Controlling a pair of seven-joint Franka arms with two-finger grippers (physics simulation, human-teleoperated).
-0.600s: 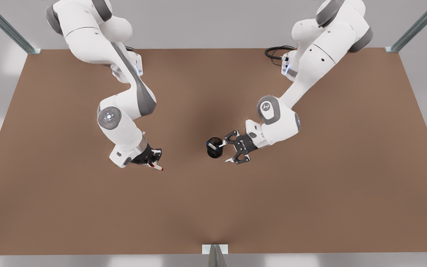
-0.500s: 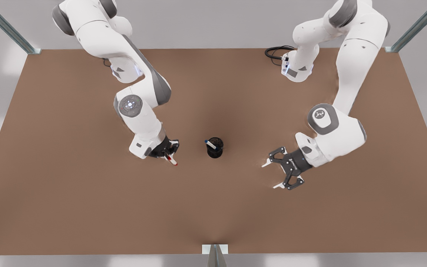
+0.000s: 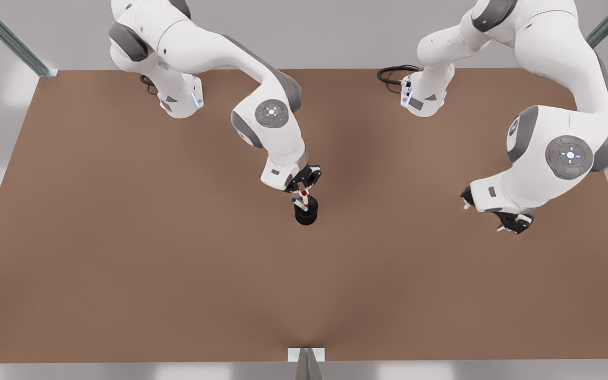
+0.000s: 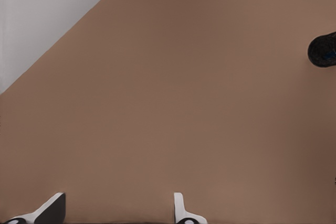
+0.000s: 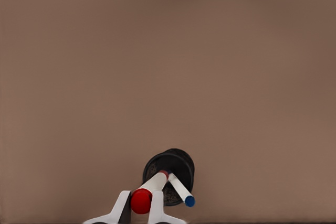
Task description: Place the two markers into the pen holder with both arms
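The black mesh pen holder [image 3: 305, 216] stands mid-table with the blue-capped marker [image 3: 298, 203] leaning in it. My right gripper [image 3: 303, 189], on the arm from the front view's left, hangs directly over the holder and is shut on the red-capped marker [image 3: 304, 195]. In the right wrist view the red marker [image 5: 152, 184] sits between the fingers of the right gripper [image 5: 140, 195], its lower end at the rim of the holder [image 5: 181, 163], beside the blue marker [image 5: 181, 191]. My left gripper [image 3: 486, 216] waits open and empty far to the front view's right. The left gripper's [image 4: 116, 203] wrist view shows the holder [image 4: 323, 50] far off.
The brown table [image 3: 124, 264] is bare around the holder. A black cable [image 3: 391, 74] loops by one arm's base at the back. A metal bracket [image 3: 306, 354] marks the front edge, and metal struts rise at the back corners.
The right gripper carried the red marker from the front view's left to above the holder. The left gripper, open, drew away from the holder to the right, leaving the blue marker inside.
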